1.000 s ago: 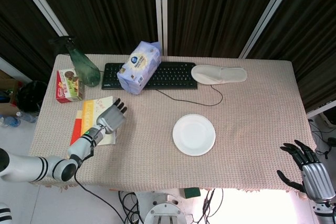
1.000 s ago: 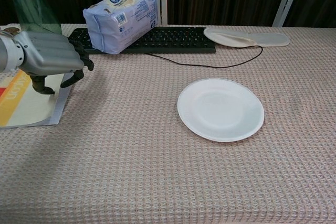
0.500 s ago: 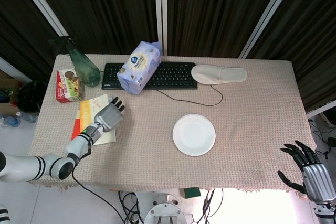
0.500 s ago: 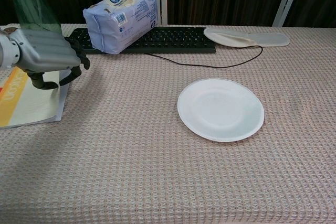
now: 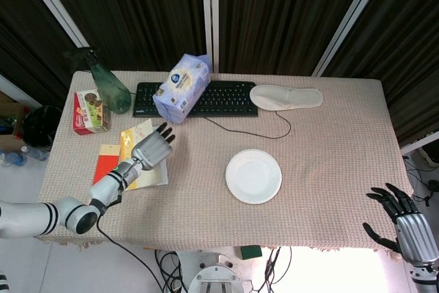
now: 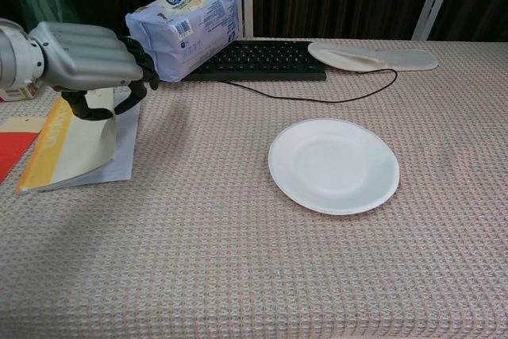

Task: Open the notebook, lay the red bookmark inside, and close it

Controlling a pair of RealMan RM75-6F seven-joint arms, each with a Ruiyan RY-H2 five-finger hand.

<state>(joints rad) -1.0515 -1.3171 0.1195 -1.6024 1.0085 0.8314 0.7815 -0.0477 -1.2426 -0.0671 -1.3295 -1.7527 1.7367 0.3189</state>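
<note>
progress: I judge the opening step is under way and not finished; my left hand (image 6: 91,69) has the notebook's (image 6: 79,148) cover raised off the table, tilted up on its right side, with pale pages showing under it
left hand: my fingers hook under the cover's right edge and my thumb lies on its outer face, so I am gripping the cover
notebook: it lies at the near left of the table (image 5: 329,169), just right of the red bookmark (image 5: 105,167) and near the keyboard (image 5: 226,97)
bookmark: it lies flat on the table at the left of the notebook, touching or nearly touching it; I have not picked it up
left to do: fold the cover fully open, lay the bookmark on the pages, close the notebook
right hand: my right hand (image 5: 401,221) hangs past the near right corner of the table, fingers apart, holding nothing
head view only: it shows the whole bookmark, my right hand, the whole green spray bottle (image 5: 106,87) and the whole small box (image 5: 90,110) at the far left
chest view only: it shows my thumb on top of the cover and the gap beneath the lifted cover; of the bookmark it shows only a red corner at the left edge
both views: white plate (image 6: 333,166) in the middle, well apart from the notebook
</note>
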